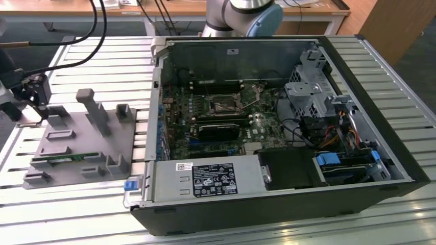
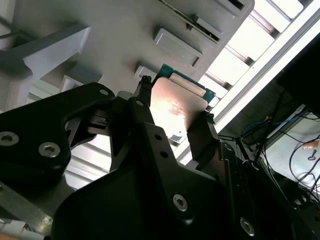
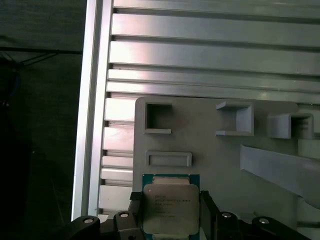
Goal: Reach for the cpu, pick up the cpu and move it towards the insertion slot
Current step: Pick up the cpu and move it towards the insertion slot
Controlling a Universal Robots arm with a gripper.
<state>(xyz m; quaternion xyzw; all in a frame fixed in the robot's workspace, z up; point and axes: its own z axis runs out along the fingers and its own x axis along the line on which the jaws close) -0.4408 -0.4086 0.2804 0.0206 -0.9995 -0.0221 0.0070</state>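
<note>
The cpu (image 3: pixel 171 211) is a flat square chip with a shiny metal top and a green rim; it is held in my gripper, raised above the table by the edge of a grey fixture plate (image 3: pixel 215 160). My gripper (image 3: pixel 169 196) straddles it, with one black finger against each of two opposite edges. In the second wrist view the cpu (image 2: pixel 172 114) sits between those same fingers of the gripper (image 2: pixel 176 100). In the exterior view the gripper (image 1: pixel 32 109) is low over the plate's far corner at the exterior view's left. The insertion slot (image 1: pixel 223 106) lies inside the open computer case, well to the right of it.
The grey fixture plate (image 1: pixel 81 148) carries raised blocks, a tall post (image 1: pixel 92 109) and a green memory stick (image 1: pixel 58 159). The open computer case (image 1: pixel 272 127) has upright walls. Cables hang above the gripper. The slatted metal table (image 1: pixel 89 56) runs all around.
</note>
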